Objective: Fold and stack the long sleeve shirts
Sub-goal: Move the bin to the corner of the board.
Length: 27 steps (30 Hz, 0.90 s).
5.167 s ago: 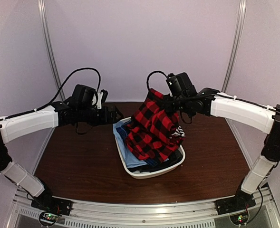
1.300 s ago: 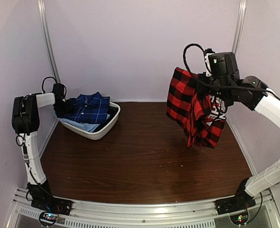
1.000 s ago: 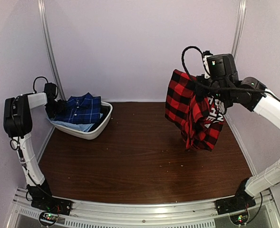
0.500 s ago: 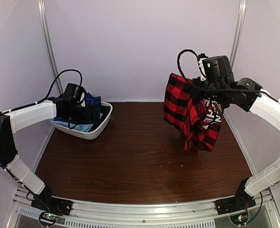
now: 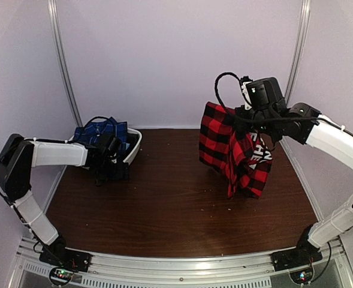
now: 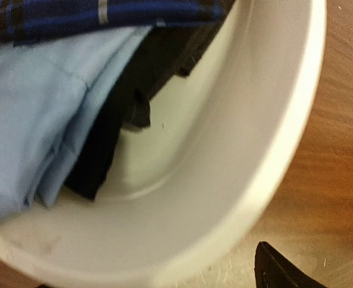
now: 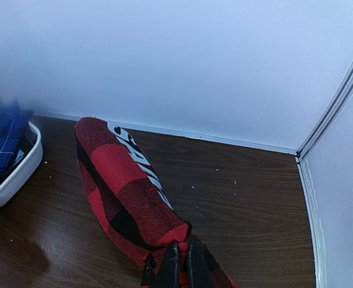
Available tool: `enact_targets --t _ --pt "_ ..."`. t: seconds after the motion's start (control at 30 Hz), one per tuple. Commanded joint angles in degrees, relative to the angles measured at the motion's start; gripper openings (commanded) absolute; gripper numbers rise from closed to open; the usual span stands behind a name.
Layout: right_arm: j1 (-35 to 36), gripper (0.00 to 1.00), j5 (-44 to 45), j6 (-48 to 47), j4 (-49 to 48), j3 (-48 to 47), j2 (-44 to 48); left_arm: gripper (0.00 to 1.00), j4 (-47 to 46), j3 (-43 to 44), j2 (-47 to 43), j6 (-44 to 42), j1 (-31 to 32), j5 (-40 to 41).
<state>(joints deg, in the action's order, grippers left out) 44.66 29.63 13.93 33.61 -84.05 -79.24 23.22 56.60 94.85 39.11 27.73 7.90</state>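
The red-and-black checked long sleeve shirt (image 5: 227, 150) with white letters hangs bunched above the right part of the table. My right gripper (image 5: 251, 117) is shut on its top fold, and the wrist view shows the fingers (image 7: 179, 267) pinching red fabric (image 7: 125, 192). The navy plaid shirt (image 5: 101, 131) lies on top of the clothes in a white basin (image 5: 134, 147) at the back left. My left gripper (image 5: 115, 170) hovers low at the basin's near rim (image 6: 284, 138), open. One dark fingertip (image 6: 278, 273) shows over the table, clear of the rim; the other is out of frame.
Under the navy shirt (image 6: 104, 12) the basin holds a light-blue garment (image 6: 32, 120) and a black one (image 6: 134, 90). Purple walls with metal posts close in the back and both sides. The brown table (image 5: 176, 204) stretches between basin and hanging shirt.
My left arm has swung from the basin's far left side round to its near rim. The right arm has carried the hanging red shirt a little to the left.
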Motion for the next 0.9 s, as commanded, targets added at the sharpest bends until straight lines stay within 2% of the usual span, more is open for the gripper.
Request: enact_targets --t 0.0,0.2,0.43,0.6,0.77,0.87 --pt "0.4 0.00 -0.6 0.5 -2.3 0.9 1.3 0.83 -4.6 6.6 5.9 -3.0 -3.7 3.3" --pt "0.4 0.00 -5.4 -0.4 -2.4 2.5 1.4 0.83 -5.7 16.3 14.0 -7.0 -10.5 0.8" --pt "2.8 0.00 -15.3 -2.9 -3.8 0.5 -0.9 0.85 -5.3 19.1 14.9 -10.2 -11.1 -3.2" --pt "6.4 0.00 -21.1 -4.9 -3.7 -5.6 -3.7 0.85 -7.0 14.5 9.7 -10.4 -9.8 -7.7" --pt "8.9 0.00 -28.8 -4.7 -3.7 -16.3 -6.0 0.87 -7.7 10.7 1.8 -10.1 -8.0 -10.7" --pt "8.4 0.00 -29.5 -3.5 -3.9 -19.8 -7.6 0.87 -7.3 10.4 -2.0 -9.8 -7.9 -11.7"
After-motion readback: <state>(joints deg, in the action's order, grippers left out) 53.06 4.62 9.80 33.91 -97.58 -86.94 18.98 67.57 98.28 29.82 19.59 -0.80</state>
